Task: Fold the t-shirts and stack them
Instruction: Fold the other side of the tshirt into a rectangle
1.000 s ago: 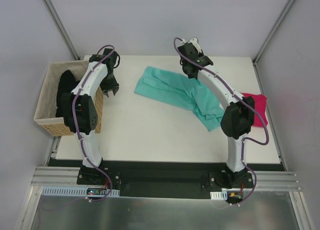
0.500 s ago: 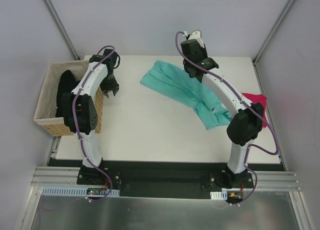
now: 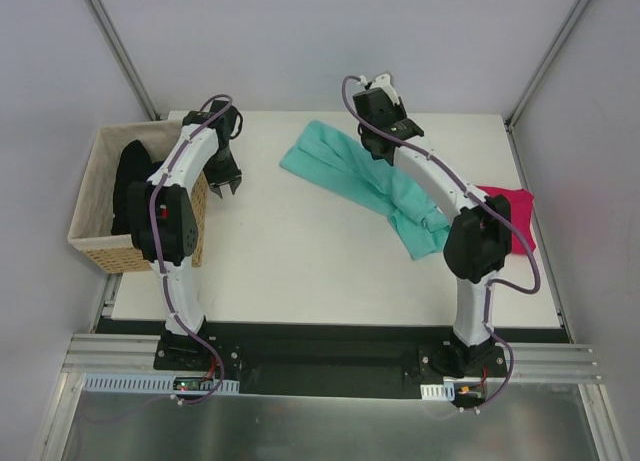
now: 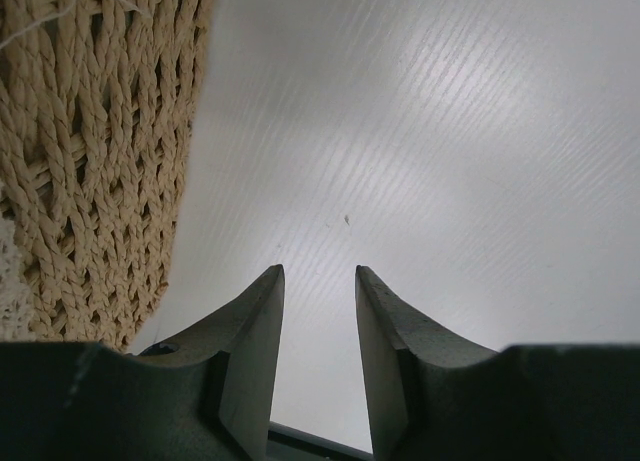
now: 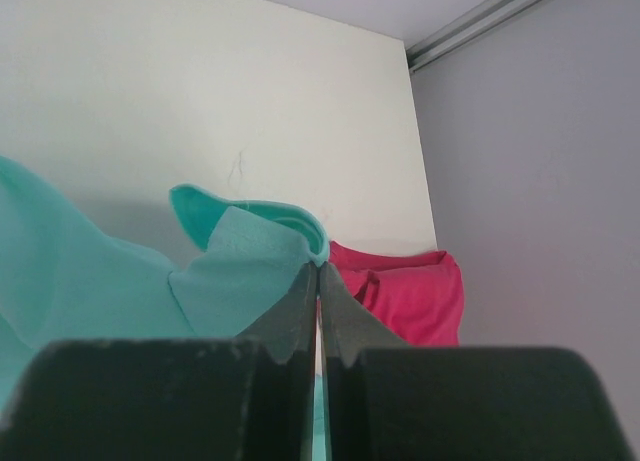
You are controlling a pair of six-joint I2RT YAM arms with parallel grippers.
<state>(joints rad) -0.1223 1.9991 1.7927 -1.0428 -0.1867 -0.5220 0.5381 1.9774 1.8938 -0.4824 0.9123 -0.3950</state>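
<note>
Seen from above, the right arm arches far across the desk (image 3: 300, 271), its pincer (image 3: 385, 149) clamped on the teal t-shirt (image 3: 345, 171) sprawled mid-desk. The left arm bends well to that shirt's left, pincer (image 3: 226, 186) parted and empty. At the left wrist, the fingers hang apart beside the woven basket (image 4: 100, 151). At the right wrist, closed tips nip a teal fold, with the magenta t-shirt (image 5: 410, 291) just behind.

FREE: counter (image 3: 300, 271) bare from centre to 6 o'clock | 9 o'clock: basket (image 3: 130, 253), its wall just beside the left hand (image 3: 225, 188) | 12–2 o'clock: teal t-shirt (image 3: 332, 166) sprawled | 3 o'clock: pink t-shirt (image 3: 515, 219) at the edge
</note>
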